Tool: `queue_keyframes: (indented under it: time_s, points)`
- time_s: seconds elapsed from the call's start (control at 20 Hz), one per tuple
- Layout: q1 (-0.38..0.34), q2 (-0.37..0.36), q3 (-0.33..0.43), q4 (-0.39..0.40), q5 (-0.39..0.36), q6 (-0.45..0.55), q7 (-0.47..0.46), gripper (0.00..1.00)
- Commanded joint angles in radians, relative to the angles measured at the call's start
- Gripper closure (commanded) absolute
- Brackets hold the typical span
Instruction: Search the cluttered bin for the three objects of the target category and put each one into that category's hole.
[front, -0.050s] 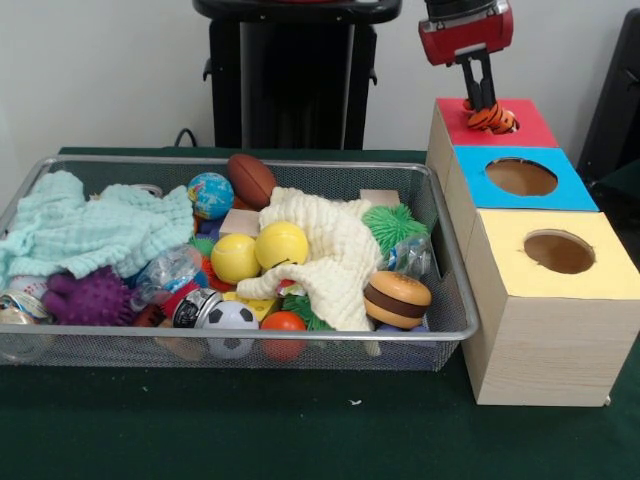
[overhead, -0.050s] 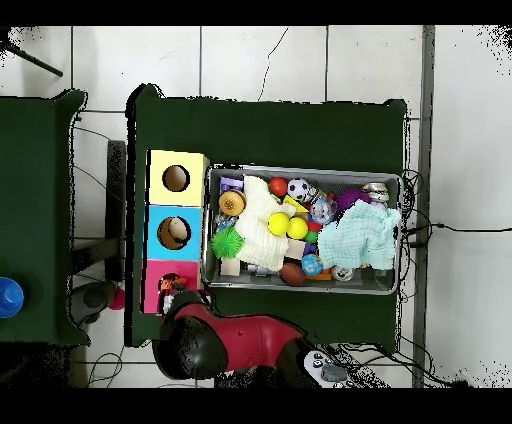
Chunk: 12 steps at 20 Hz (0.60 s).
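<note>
The end effector hangs over the red-topped box, its dark fingers clenched on a small orange-and-black striped tiger toy that sits right at the red box's hole. In the overhead view the toy shows as a small dark and orange patch on the red top, just beside the red and black arm.

Next to the red box in the same row stands the blue-topped box, then the yellow-topped box, each with a round hole in its lid. All three touch one another and stand just beside the wire mesh bin on the green tabletop.

The bin is crowded. A cream cloth lies across its middle, with two yellow balls against it and a burger toy at its edge. A green spiky ball sits near the boxes' side. A pale green cloth covers the other end, with a purple spiky toy below it. A brown football, a globe ball and a soccer ball also lie among the clutter.
</note>
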Motion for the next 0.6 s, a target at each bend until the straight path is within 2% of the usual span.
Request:
queue_keyframes:
  time_s: [0.05, 0.3, 0.45, 0.6]
  points:
    - [0.008, 0.051, -0.030, -0.085, -0.027, 0.045, 0.099, 1.00]
    - [0.047, 0.118, -0.083, -0.110, -0.060, -0.035, 0.090, 1.00]
    - [0.035, 0.134, -0.066, -0.105, -0.062, -0.063, 0.115, 1.00]
    - [0.015, 0.163, -0.037, -0.097, -0.062, -0.136, 0.161, 1.00]
